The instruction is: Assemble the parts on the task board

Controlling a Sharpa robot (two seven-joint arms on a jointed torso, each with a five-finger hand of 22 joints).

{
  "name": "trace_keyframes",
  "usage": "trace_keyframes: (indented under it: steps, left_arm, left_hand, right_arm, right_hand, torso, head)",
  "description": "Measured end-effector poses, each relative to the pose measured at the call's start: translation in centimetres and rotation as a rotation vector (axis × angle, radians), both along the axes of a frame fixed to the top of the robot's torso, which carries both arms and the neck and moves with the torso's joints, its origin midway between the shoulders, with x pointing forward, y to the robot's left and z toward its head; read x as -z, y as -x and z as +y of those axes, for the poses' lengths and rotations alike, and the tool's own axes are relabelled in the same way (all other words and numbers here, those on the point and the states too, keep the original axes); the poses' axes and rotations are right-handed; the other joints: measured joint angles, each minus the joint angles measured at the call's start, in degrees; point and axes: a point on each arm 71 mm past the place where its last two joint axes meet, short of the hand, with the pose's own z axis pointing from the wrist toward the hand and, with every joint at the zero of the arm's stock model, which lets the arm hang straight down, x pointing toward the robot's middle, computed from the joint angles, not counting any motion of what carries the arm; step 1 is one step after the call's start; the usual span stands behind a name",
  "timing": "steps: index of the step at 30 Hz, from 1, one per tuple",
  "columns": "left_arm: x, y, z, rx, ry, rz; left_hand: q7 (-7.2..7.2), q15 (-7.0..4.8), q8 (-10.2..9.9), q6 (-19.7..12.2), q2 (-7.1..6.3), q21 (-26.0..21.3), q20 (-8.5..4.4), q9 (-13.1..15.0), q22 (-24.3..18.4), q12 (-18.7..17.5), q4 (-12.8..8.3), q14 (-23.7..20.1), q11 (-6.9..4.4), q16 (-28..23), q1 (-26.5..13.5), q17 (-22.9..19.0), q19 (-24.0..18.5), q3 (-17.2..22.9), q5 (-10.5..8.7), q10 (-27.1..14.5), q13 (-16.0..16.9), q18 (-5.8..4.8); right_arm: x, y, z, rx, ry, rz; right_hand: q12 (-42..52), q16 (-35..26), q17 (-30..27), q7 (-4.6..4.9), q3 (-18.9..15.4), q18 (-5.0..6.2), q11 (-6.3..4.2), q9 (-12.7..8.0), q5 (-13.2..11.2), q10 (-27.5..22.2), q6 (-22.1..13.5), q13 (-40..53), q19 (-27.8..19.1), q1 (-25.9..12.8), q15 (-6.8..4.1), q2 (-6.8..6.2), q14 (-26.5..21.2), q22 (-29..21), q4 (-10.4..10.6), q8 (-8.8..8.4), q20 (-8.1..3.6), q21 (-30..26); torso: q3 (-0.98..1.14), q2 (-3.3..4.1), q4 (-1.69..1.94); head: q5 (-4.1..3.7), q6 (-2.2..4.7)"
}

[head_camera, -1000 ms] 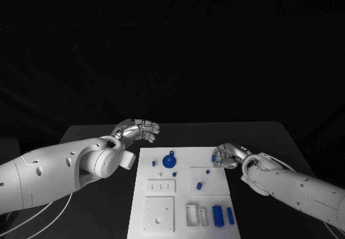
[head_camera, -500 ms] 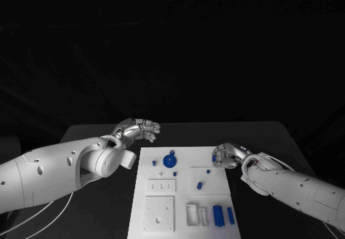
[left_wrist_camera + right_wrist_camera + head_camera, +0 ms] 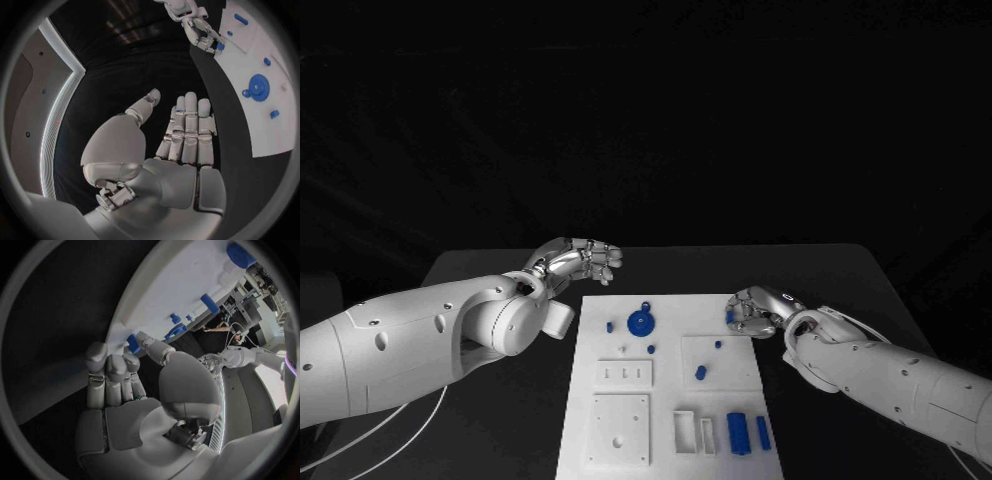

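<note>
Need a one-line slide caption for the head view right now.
Right hand reaches for a blue part at the board edge; left hand hovers off the board, holding nothing.

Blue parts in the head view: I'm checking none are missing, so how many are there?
9: gear; five small pieces around it; two bars at the near edge; one peg by the right hand. Some may be hidden.

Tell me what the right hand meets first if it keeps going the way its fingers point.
Most likely the small blue part at the board's far right edge: the right hand's fingertips already sit at it, apparently touching, though contact is hard to confirm. Beyond it lies the blue wheel.
</note>
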Motion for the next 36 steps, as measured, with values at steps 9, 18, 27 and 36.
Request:
trace_keyframes:
  steps: [9,18,27,36]
  left_arm:
    - [0.0,0.0,0.0,0.000,0.000,0.000]
    - [0.0,0.0,0.0,0.001,0.000,0.000]
    - [0.0,0.0,0.1,0.000,-0.001,0.000]
    - [0.0,0.0,0.0,0.005,-0.011,0.000]
  left_hand:
    - [0.00,0.00,0.0,0.0,0.00,0.0,0.00,0.0,0.0,-0.1,0.0,0.0,0.00,0.0,0.0,0.0,0.0,0.0,0.00,0.0,0.0,-0.09]
    - [0.00,0.00,0.0,0.0,0.00,0.0,0.00,0.0,0.0,-0.2,0.0,0.0,0.00,0.0,0.0,0.0,0.0,0.0,0.00,0.0,0.1,-0.37]
    - [0.00,0.00,0.0,0.0,0.00,0.0,0.00,0.0,0.0,-0.2,0.0,0.0,0.00,0.0,0.0,0.0,0.0,0.0,0.00,0.0,0.1,-0.43]
    - [-0.35,0.00,0.0,0.5,0.63,0.2,0.00,0.4,0.0,-0.2,0.1,0.0,-0.33,0.0,-0.6,0.1,0.0,0.1,0.00,1.2,0.6,-0.56]
  right_arm:
    - [-0.1,0.0,0.1,0.000,0.006,-0.010]
    - [-0.2,0.1,0.3,-0.001,0.007,-0.024]
    - [-0.4,0.3,0.5,0.007,0.000,-0.041]
    - [-1.5,0.6,1.1,0.002,-0.002,-0.060]
  right_hand:
    - [0.0,-0.2,0.1,-0.39,1.6,0.41,-0.22,0.5,0.0,0.2,0.4,0.0,0.0,0.3,-0.38,1.10,-0.1,0.0,0.0,0.67,0.00,0.2]
    - [0.0,-0.2,0.3,-0.59,2.1,0.57,-0.50,1.0,0.0,0.5,0.6,0.0,0.0,0.3,-0.58,1.10,0.1,0.0,-0.2,1.39,0.01,0.4]
    - [0.6,-0.2,0.4,-1.04,2.7,0.89,-1.02,1.4,0.0,1.0,1.0,0.2,0.0,0.3,-0.96,1.10,0.1,0.0,-0.4,1.75,0.01,0.7]
    - [1.1,-0.2,0.4,-3.60,3.2,2.39,-2.25,1.1,0.0,0.4,4.0,0.7,-0.1,0.0,-1.39,0.76,0.1,0.0,-0.6,1.79,0.11,0.6]
  torso:
    - [-0.01,0.01,0.00]
    - [-0.01,0.01,0.00]
    - [-0.03,0.01,0.03]
    - [-0.05,-0.02,-0.01]
  head:
    - [0.01,-0.02]
    - [0.00,-0.13]
    - [0.02,-0.21]
    - [0.08,-0.01]
